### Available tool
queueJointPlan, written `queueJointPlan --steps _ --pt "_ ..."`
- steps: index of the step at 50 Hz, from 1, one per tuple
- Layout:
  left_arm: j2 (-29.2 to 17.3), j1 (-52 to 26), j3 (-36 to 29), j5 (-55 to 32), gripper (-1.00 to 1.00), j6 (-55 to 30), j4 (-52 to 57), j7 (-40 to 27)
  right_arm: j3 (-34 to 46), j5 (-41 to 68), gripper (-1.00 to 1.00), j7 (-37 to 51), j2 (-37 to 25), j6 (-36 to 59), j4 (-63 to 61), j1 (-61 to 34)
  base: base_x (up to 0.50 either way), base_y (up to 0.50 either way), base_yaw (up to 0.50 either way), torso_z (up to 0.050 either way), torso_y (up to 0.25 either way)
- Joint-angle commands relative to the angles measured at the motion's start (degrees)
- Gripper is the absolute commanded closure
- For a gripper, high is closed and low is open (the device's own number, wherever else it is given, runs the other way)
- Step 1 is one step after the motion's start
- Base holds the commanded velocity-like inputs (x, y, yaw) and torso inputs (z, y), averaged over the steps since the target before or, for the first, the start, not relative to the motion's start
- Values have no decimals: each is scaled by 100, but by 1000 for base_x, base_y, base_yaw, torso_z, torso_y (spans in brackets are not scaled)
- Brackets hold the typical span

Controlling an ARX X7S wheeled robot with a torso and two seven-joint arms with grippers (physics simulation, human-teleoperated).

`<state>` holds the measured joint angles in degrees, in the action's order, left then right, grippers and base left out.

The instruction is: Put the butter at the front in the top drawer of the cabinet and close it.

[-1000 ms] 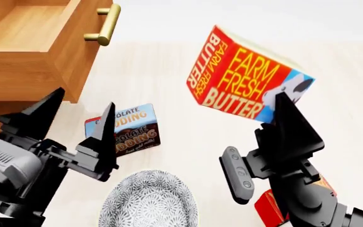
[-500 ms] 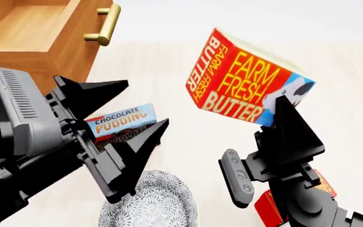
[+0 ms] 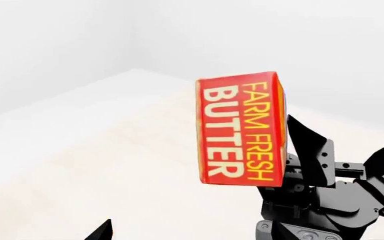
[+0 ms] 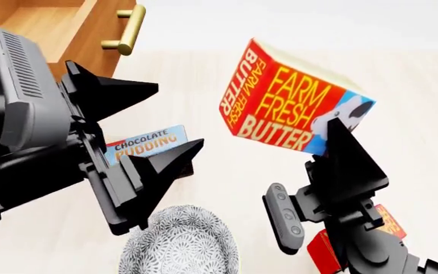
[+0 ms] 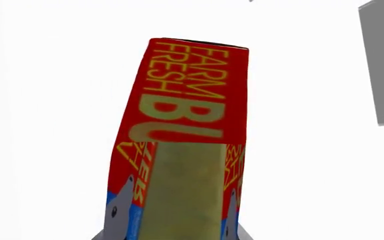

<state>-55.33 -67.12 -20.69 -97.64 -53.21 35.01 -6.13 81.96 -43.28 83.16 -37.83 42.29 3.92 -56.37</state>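
Note:
My right gripper [image 4: 331, 130] is shut on a butter carton [image 4: 291, 105] and holds it tilted in the air above the floor. The same carton [image 5: 185, 125] sits between the grey fingers [image 5: 120, 210] in the right wrist view. It also shows as a red box [image 3: 242, 130] in the left wrist view. My left gripper [image 4: 177, 117] is open and empty, to the left of the carton and apart from it. The top drawer [image 4: 52, 20] stands open at the upper left, with its brass handle [image 4: 128, 28] in sight. My left arm hides the rest of the cabinet.
A Chocolate Pudding box [image 4: 144, 142] lies on the floor behind the left fingers. A patterned bowl [image 4: 179, 242] sits at the lower middle. A second butter carton [image 4: 319, 254] lies under my right arm.
My left arm has swung up and turned, so its open fingers now point toward the held carton. The carton has shifted slightly left and down.

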Motion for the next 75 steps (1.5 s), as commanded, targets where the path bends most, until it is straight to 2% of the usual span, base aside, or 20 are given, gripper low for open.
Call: queueJointPlan --steps 1,16,40,75 --pt "125 -744 -233 -183 -100 -405 -327 -96 -56 -184 100 -65 -27 147 -95 -16 0 0 0 0 0" --pt "326 -1188 -458 -559 -100 -614 -318 -402 -185 -143 100 -30 -13 69 45 23 0 0 0 0 1" --pt "172 -1445 -356 -1264 -100 -506 7 -674 -284 -217 100 -86 67 9 158 83 0 0 0 0 0" --pt "791 -1517 -749 -786 -100 -571 -280 -653 -363 -491 100 -176 -54 89 -68 248 1 0 0 0 0"
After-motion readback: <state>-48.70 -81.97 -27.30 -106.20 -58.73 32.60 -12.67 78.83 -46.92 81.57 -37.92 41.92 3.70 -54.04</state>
